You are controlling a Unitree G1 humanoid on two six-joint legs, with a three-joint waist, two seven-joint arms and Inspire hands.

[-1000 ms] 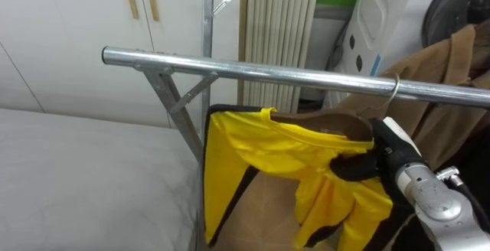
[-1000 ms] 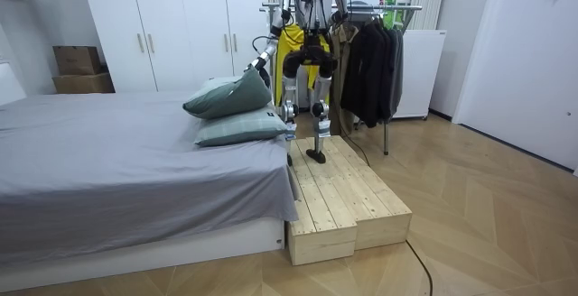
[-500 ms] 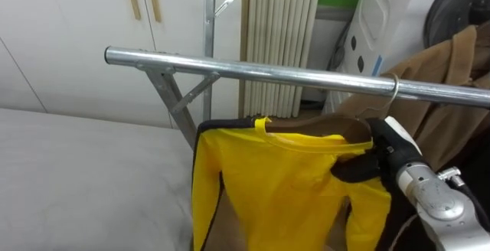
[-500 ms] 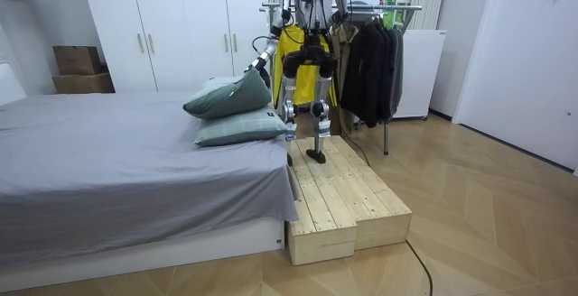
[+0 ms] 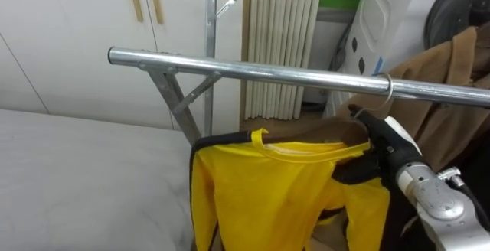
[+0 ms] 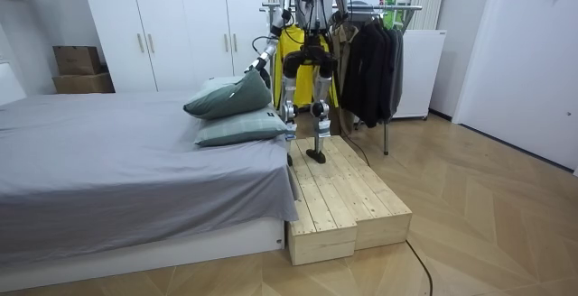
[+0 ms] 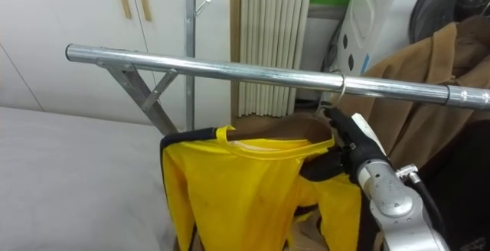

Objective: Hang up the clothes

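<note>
The right hand came in from the lower right of the left eye view, its dark fingers opening at the shoulder of the yellow shirt where it sat on a wooden hanger. The shirt hung just under the metal rail, with black trim down its left edge. Behind it stood the rack's slanted brace and an upright post. A brown coat hung on the same rail to the right, close beside the hand. Farther back were a white wardrobe with wooden handles and a ribbed white panel, and a grey bed lay at the lower left. In the right eye view the hanger's hook sat over the rail, right above the hand, which hid the hanger's right end. In the room view the robot stood on a wooden platform at the foot of the bed, facing the rack, with the shirt showing yellow in front of its chest. Dark clothes hung on the rack toward the room view's right. Two green pillows were stacked on the bed just beside the robot. Its left hand was out over them, and I could not tell how its fingers stood.
</note>
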